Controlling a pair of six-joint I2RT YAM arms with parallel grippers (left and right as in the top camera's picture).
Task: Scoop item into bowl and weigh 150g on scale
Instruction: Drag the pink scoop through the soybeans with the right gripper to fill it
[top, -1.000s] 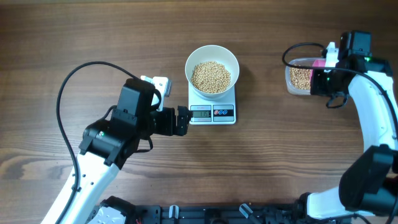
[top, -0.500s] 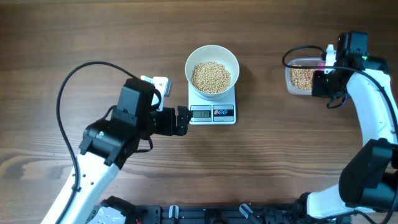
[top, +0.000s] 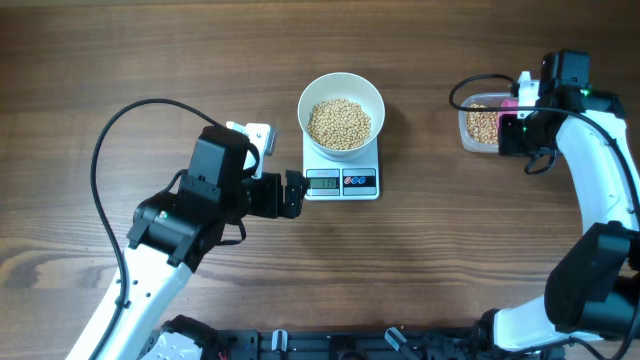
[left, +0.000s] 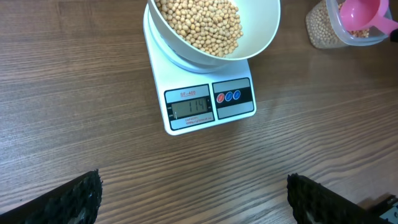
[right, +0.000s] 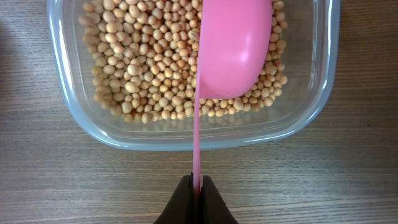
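The wood-grain table (top: 450, 260) lay bare around the work, with open room between the two stations. Mid-table sat the scale (top: 342, 181), display edge toward the robot, its digits lit but too small to read surely. The bowl (top: 341, 80) stood on it, holding a heap of beans (top: 339, 123).

The left gripper (top: 294, 193) hung just beside the scale's left edge, fingers spread wide and holding nothing. It was the nearer hand to the bowl but carried no tool.

Far to the right sat the tub (right: 186, 140), well apart from the scale. The right gripper (right: 194, 184) hovered at the tub's near wall, fingers pressed together on the thin handle of the scoop (right: 233, 50). The handle ran straight ahead from the fingertips, and the cup lay over the tub's beans (right: 143, 68), turned on edge, with none seen in it.

Judging by this, the next load had to be dug ahead of the right hand, then carried left across the bare table to the bowl.
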